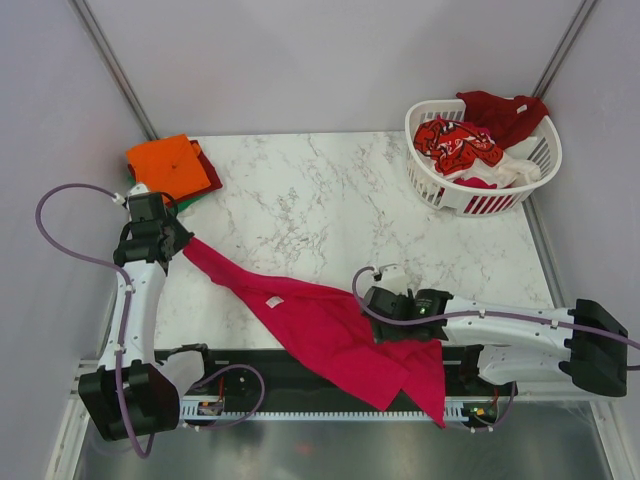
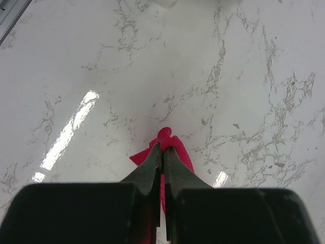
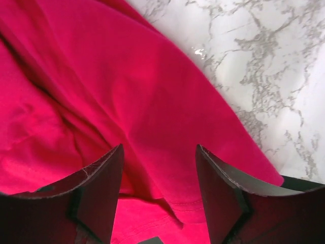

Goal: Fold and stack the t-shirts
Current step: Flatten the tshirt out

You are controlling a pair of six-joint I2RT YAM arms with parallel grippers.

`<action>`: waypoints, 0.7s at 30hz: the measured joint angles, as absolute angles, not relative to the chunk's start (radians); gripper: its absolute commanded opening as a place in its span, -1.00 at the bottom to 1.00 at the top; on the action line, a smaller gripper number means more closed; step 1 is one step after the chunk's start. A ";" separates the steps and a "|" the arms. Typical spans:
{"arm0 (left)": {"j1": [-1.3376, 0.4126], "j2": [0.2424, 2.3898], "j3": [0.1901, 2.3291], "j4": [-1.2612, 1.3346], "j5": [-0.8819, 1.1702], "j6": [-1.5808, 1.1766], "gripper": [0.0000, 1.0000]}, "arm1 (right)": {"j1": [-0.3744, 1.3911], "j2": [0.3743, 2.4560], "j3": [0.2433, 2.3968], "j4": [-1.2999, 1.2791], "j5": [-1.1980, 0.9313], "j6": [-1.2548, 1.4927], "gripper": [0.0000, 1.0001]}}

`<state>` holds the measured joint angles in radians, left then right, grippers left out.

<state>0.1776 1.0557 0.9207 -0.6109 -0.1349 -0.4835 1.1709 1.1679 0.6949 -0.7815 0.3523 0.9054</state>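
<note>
The bench [image 1: 330, 200] has a smooth, shiny top, white with thin grey veins like marble. A soft pink-red shirt [image 1: 320, 325] lies on it, pulled into a long slanted strip; it is thin near the left edge and wide near the front edge, where a pointed flap hangs over the side. A small white tag shows near its middle.

The left gripper [image 1: 178, 240] is pinched tight on the thin end of the shirt; from the left wrist view, its dark fingers [image 2: 152, 165] meet with a little knot of pink-red cloth [image 2: 167, 140] poking out. The right gripper [image 1: 370, 300] sits over the wide end; its two black fingers [image 3: 101, 193] stand apart, with wrinkled cloth [image 3: 127, 76] spread under the gap, and it grips nothing that I can see.

In the far left corner lies a flat folded orange shirt [image 1: 165, 160], with green and dark red edges peeking out below it. In the far right corner stands a white plastic basket [image 1: 450, 195] with slatted walls; a red patterned shirt [image 1: 455, 145], a dark red shirt [image 1: 505, 112] and a white shirt [image 1: 515, 170] lie crumpled inside.
</note>
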 measured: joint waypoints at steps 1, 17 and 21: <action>0.178 1.056 0.921 -0.611 -0.128 -0.483 -0.95 | 1.179 1.168 0.694 -0.778 0.350 0.911 0.25; 0.178 1.056 0.915 -0.611 -0.120 -0.480 -0.95 | 1.194 1.164 0.621 -0.789 0.374 0.942 -0.93; 0.178 1.056 0.915 -0.611 -0.117 -0.480 -0.96 | 1.186 1.166 0.717 -0.849 0.459 0.920 -0.88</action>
<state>0.1776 1.0557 0.9150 -0.6113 -0.1165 -0.4801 1.1862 1.1660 0.7166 -0.8494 0.4591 0.9195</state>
